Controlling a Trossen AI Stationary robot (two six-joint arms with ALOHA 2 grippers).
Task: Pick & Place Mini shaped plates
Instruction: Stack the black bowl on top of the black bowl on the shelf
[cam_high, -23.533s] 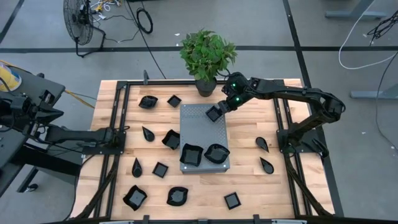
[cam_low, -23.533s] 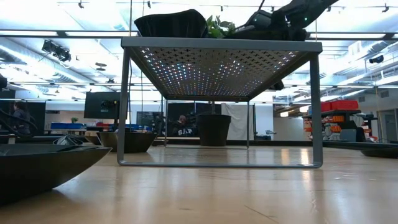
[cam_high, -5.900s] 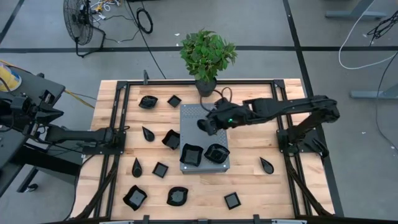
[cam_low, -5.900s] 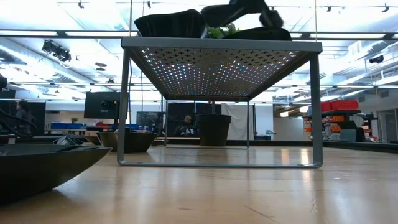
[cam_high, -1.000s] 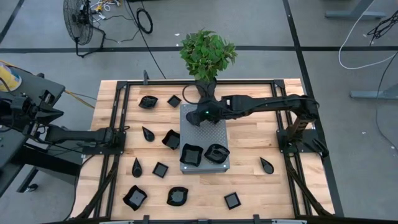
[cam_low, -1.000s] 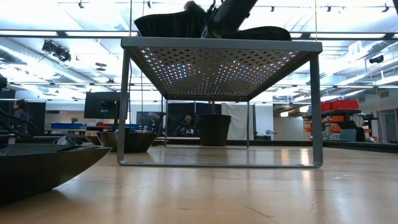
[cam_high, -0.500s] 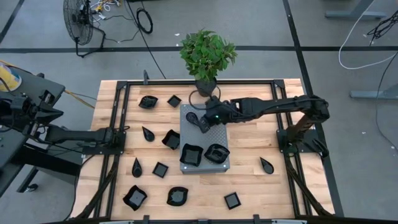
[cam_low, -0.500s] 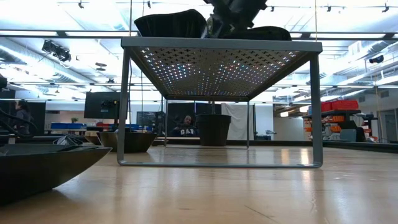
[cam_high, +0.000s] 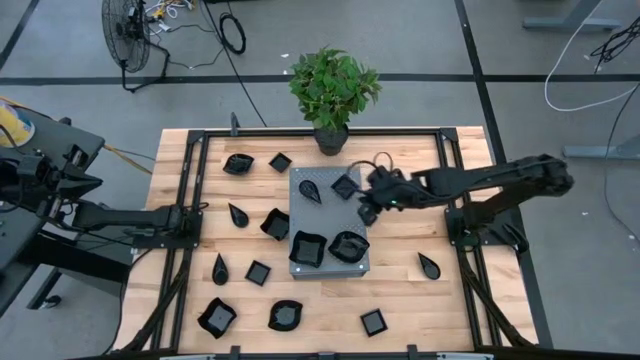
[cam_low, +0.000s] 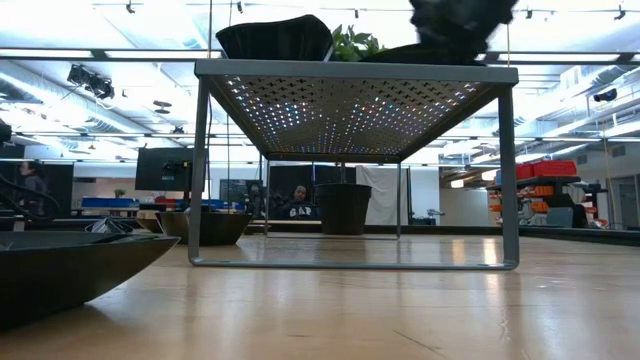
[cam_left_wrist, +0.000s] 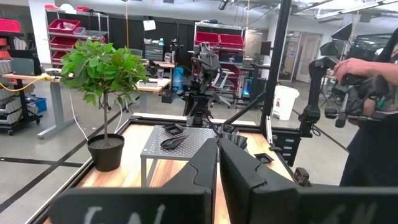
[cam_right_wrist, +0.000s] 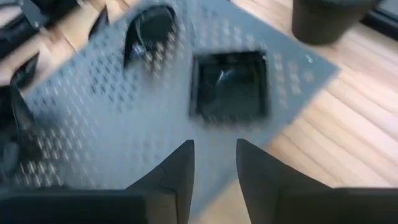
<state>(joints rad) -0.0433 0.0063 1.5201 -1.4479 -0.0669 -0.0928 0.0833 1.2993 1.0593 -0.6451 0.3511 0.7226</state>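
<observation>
On the grey perforated slab (cam_high: 330, 215) lie several mini shaped plates: a teardrop (cam_high: 310, 188), a small square (cam_high: 345, 186), a larger square (cam_high: 307, 248) and a rounded one (cam_high: 348, 245). My right gripper (cam_high: 366, 209) hovers open and empty over the slab's right edge. In its wrist view the fingers (cam_right_wrist: 214, 149) point at the slab just short of the small square plate (cam_right_wrist: 230, 84), with the teardrop (cam_right_wrist: 149, 28) beyond. My left gripper (cam_high: 196, 213) waits shut at the table's left, fingers together (cam_left_wrist: 217, 152).
More black plates lie scattered on the wooden table: far left (cam_high: 238, 163), left of the slab (cam_high: 275, 223), along the near edge (cam_high: 285, 315) and near right (cam_high: 428, 265). A potted plant (cam_high: 333, 90) stands at the far edge. A person's hand (cam_left_wrist: 357, 65) shows beyond the table.
My right gripper has drawn back from the slab's far left corner toward the table's right edge, across the slab. The teardrop plate stays lying on the slab where the gripper was.
</observation>
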